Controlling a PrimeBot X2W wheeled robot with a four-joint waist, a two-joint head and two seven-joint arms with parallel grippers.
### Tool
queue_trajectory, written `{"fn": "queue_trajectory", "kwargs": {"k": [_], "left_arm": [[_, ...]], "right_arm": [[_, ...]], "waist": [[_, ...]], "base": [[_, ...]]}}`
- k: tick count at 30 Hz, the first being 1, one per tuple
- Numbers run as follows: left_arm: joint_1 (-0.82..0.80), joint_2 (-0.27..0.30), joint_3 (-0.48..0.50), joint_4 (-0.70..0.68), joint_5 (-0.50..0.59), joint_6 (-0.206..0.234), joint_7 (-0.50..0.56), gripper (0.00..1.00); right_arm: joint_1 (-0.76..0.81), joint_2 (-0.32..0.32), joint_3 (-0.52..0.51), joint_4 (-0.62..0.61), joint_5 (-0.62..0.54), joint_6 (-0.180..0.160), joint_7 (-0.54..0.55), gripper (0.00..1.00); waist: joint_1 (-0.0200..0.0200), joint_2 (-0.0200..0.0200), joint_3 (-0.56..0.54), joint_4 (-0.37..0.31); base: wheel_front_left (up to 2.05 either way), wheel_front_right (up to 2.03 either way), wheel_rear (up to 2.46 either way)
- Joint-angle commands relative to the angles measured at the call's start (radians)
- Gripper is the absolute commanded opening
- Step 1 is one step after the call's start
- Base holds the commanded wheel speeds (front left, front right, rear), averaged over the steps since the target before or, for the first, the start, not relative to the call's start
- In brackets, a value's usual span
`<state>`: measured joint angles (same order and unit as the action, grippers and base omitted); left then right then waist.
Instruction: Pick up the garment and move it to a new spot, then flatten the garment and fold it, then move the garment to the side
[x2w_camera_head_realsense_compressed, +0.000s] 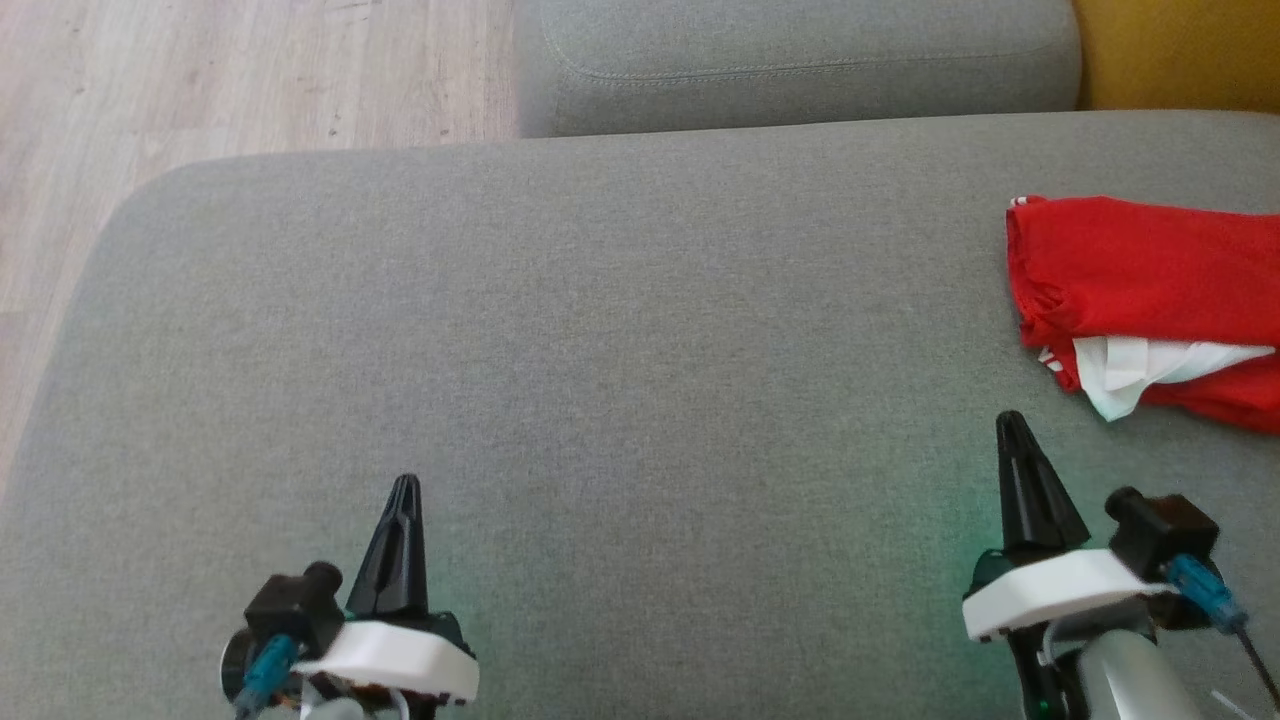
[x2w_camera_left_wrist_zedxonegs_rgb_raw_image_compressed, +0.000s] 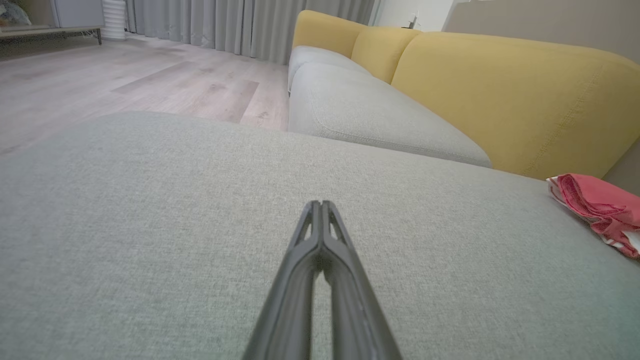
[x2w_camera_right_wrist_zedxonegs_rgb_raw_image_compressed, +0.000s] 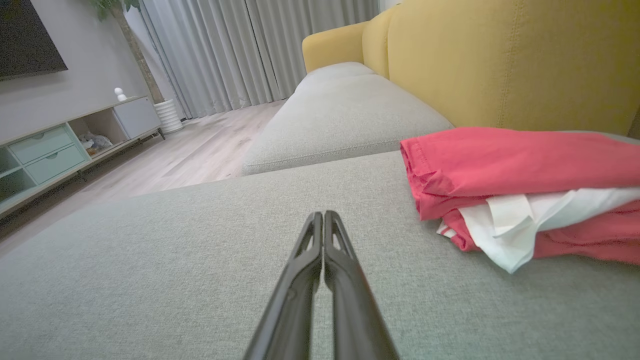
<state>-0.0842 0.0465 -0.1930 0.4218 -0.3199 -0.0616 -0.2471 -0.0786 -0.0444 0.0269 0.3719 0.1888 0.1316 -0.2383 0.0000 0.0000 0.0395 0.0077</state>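
- The garment (x2w_camera_head_realsense_compressed: 1140, 290): red and white, folded, on the grey cushion (x2w_camera_head_realsense_compressed: 600, 350) at 3 o'clock in the head view; long axis 9-to-3, hemmed end pointing to 9.
- The left gripper (x2w_camera_head_realsense_compressed: 405, 488): fully closed, empty, at 7 o'clock.
- The right gripper (x2w_camera_head_realsense_compressed: 1008, 422): fully closed, empty, at 4 o'clock, clear of the garment.

— What do we see of the garment (x2w_camera_head_realsense_compressed: 1130, 270)?
— We see red cloth folded into a low, flat stack, with a white layer poking out at its near edge.
— And where do we find it?
— On the grey sofa seat (x2w_camera_head_realsense_compressed: 600, 350), at its right end, near the yellow backrest (x2w_camera_right_wrist_zedxonegs_rgb_raw_image_compressed: 500, 60).
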Motion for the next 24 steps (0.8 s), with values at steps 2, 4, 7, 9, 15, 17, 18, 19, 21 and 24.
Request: {"fn": "queue_trajectory", "kwargs": {"k": [2, 4, 7, 9, 15, 17, 18, 19, 21, 24], "left_arm": [[-0.04, 0.0, 0.015, -0.032, -0.041, -0.003, 0.008, 0.0], [-0.039, 0.0, 0.019, -0.035, -0.062, -0.004, 0.014, 0.0], [-0.039, 0.0, 0.026, -0.039, -0.094, -0.006, 0.023, 0.0], [-0.038, 0.0, 0.031, -0.041, -0.115, -0.007, 0.029, 0.0], [-0.037, 0.0, 0.046, -0.049, -0.177, -0.01, 0.046, 0.0], [-0.037, 0.0, 0.05, -0.052, -0.198, -0.011, 0.052, 0.0], [-0.036, 0.0, 0.053, -0.053, -0.209, -0.012, 0.055, 0.0], [-0.036, 0.0, 0.055, -0.054, -0.219, -0.012, 0.058, 0.0], [-0.036, 0.0, 0.06, -0.056, -0.24, -0.013, 0.064, 0.0], [-0.036, 0.001, 0.068, -0.06, -0.271, -0.015, 0.072, 0.0]], "right_arm": [[-0.04, -0.001, -0.006, -0.035, 0.05, 0.0, 0.008, 0.0], [-0.04, -0.001, -0.008, -0.037, 0.073, 0.0, 0.014, 0.0], [-0.04, -0.001, -0.012, -0.04, 0.107, 0.0, 0.023, 0.0], [-0.039, -0.001, -0.014, -0.041, 0.13, 0.0, 0.028, 0.0], [-0.039, -0.002, -0.021, -0.046, 0.199, 0.0, 0.046, 0.0], [-0.038, -0.002, -0.023, -0.048, 0.222, 0.0, 0.051, 0.0], [-0.038, -0.002, -0.024, -0.048, 0.233, 0.0, 0.054, 0.0], [-0.038, -0.002, -0.025, -0.049, 0.245, 0.0, 0.057, 0.0], [-0.038, -0.002, -0.028, -0.051, 0.268, 0.0, 0.063, 0.0], [-0.038, -0.002, -0.031, -0.053, 0.302, 0.0, 0.072, 0.0]], "waist": [[0.0, 0.0, -0.001, 0.0], [0.0, 0.0, -0.002, 0.0], [0.0, 0.0, -0.002, 0.0], [0.0, 0.0, -0.003, 0.0], [0.0, 0.0, -0.005, -0.001], [0.0, 0.0, -0.005, -0.001], [0.0, 0.0, -0.006, -0.001], [0.0, 0.0, -0.006, -0.001], [0.0, 0.0, -0.007, -0.001], [0.0, 0.0, -0.007, -0.001]], "base": [[0.0, 0.0, 0.0], [0.0, 0.0, 0.0], [0.0, 0.0, 0.0], [0.0, 0.0, 0.0], [0.0, 0.0, 0.0], [0.0, 0.0, 0.0], [0.0, 0.0, 0.0], [0.0, 0.0, 0.0], [0.0, 0.0, 0.0], [0.0, 0.0, 0.0]]}}
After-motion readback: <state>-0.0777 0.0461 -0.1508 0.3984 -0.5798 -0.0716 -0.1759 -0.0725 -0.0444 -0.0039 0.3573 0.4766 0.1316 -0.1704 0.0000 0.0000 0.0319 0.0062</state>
